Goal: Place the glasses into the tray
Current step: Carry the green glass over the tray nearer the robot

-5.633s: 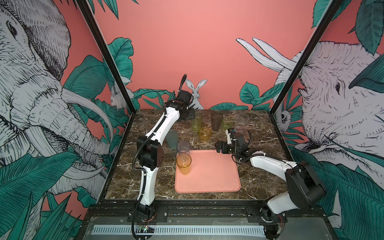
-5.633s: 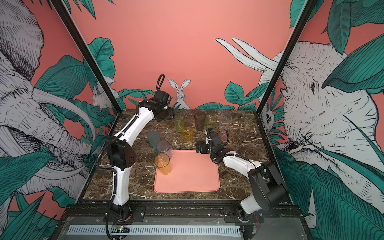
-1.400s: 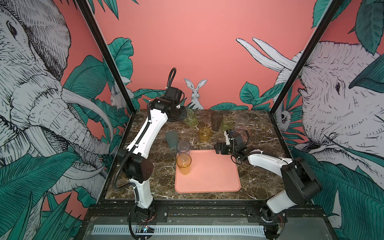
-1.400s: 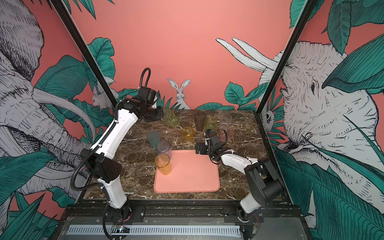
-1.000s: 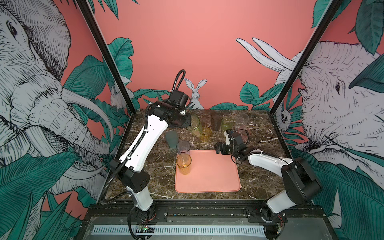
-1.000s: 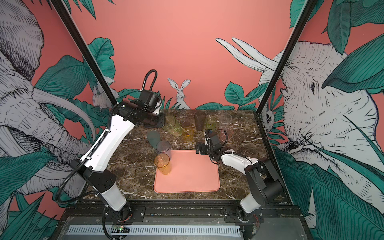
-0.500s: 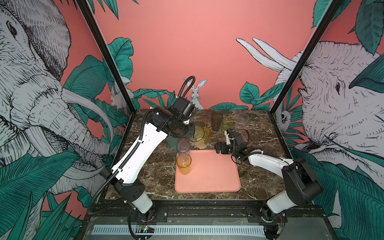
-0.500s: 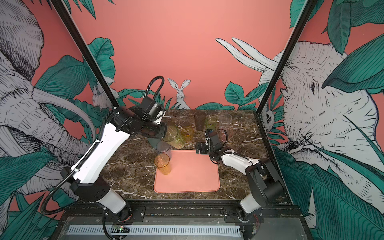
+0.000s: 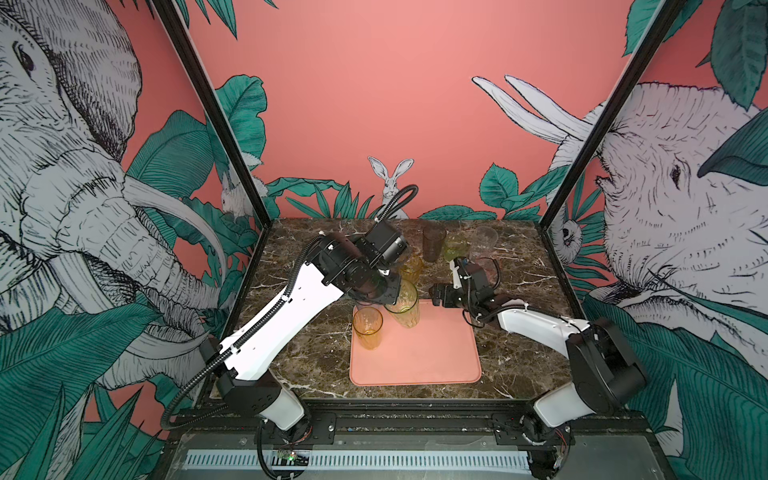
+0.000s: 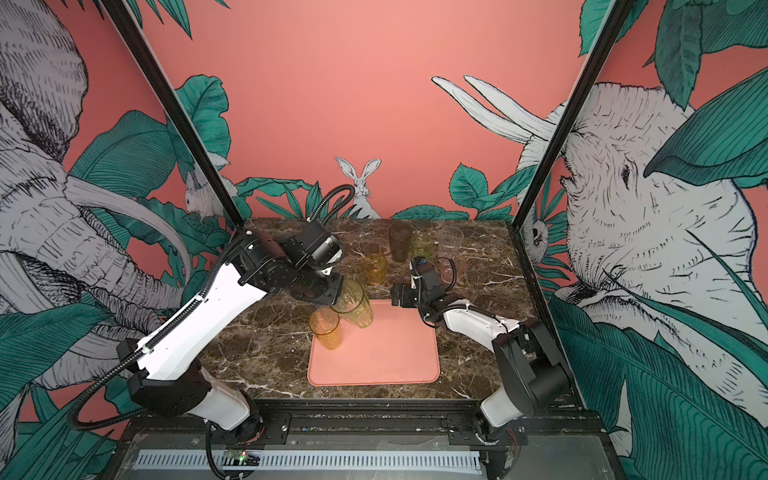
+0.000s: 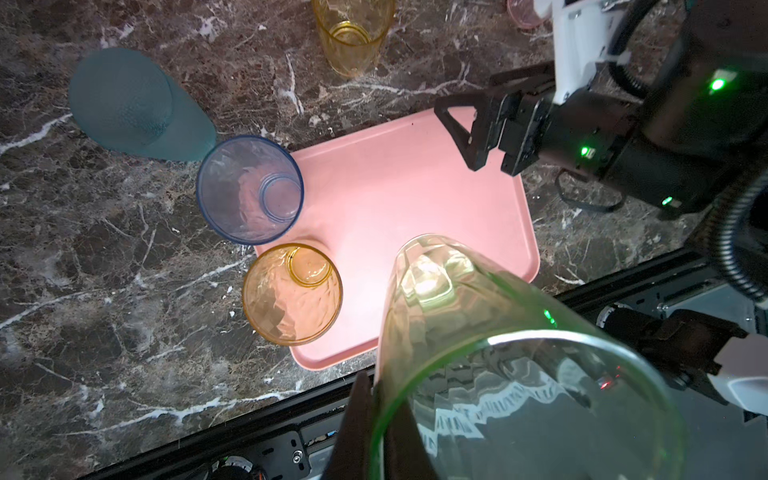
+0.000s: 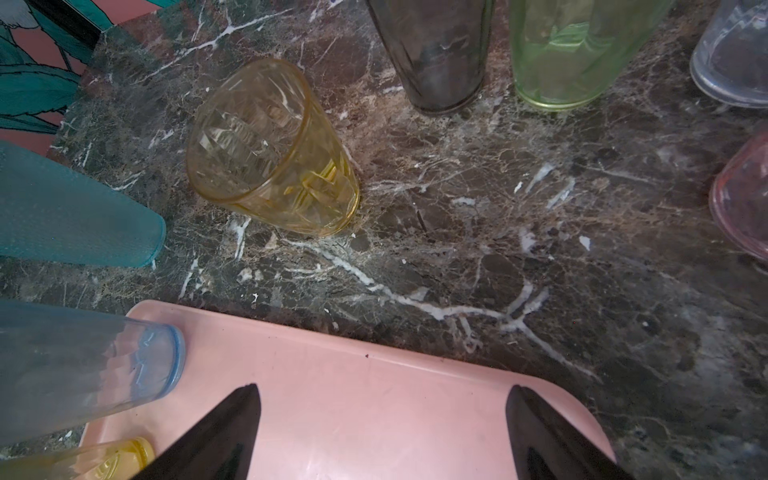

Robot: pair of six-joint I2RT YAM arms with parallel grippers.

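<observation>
- Yellow-green tall faceted translucent glass [image 9: 402, 302] hangs tilted over the far left part of the flat salmon-pink rounded-square tray [image 9: 424, 357], its base nearest the tray; whether it touches cannot be told
- Left end effector [image 9: 392, 293] is clamped on that glass's rim, with one dark finger [image 11: 359, 419] outside the wall and the mouth turned toward the wrist camera
- Tall amber faceted glass [image 9: 368, 328] stands upright inside the tray's left edge, and a tall clear blue-rimmed glass [image 11: 249, 189] stands just beyond it in the tray's far left corner
- Frosted teal glass [image 11: 124, 99] stands on the dark marble bench [image 9: 515, 357] just off that corner
- Beyond the tray's far edge, on the bench: a short amber glass [image 9: 411, 266] nearest the tray, then a tall smoky grey glass [image 9: 433, 243], a short yellow-green glass [image 9: 455, 249], a clear glass [image 9: 484, 239] and a pink glass [image 12: 744, 199]
- Right end effector [image 12: 384, 432] hovers over the tray's far right corner, jaws spread wide and empty
</observation>
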